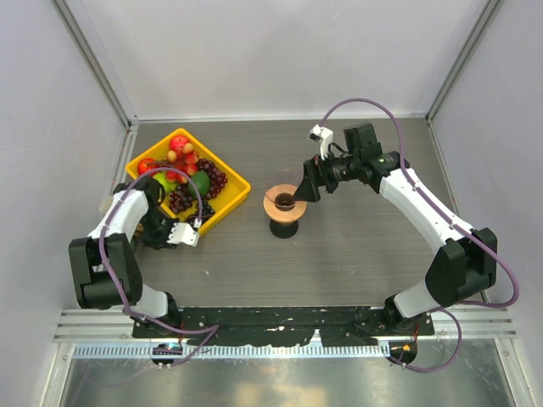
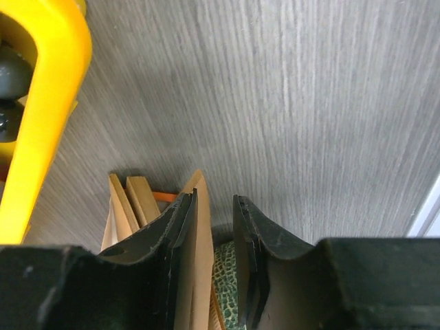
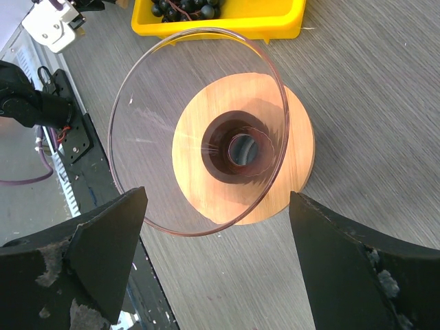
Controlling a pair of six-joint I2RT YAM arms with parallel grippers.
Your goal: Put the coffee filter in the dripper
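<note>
The dripper (image 1: 284,206), a clear cone on a light-wood ring and black base, stands mid-table; from above its wood ring (image 3: 199,185) and glass rim fill the right wrist view. My right gripper (image 1: 307,185) hovers at its far-right side, jaws wide open (image 3: 218,196) with nothing between them. My left gripper (image 1: 165,233) is low beside the yellow tray. A thin tan coffee filter (image 2: 203,234) stands on edge between its jaws (image 2: 214,227), lying against the left finger, with a gap to the right finger.
The yellow fruit tray (image 1: 240,183) with grapes and apples sits at the left, its rim (image 2: 41,124) close to the left gripper. More tan papers (image 2: 130,206) stand left of the fingers, and a green patterned thing (image 2: 230,275) lies below them.
</note>
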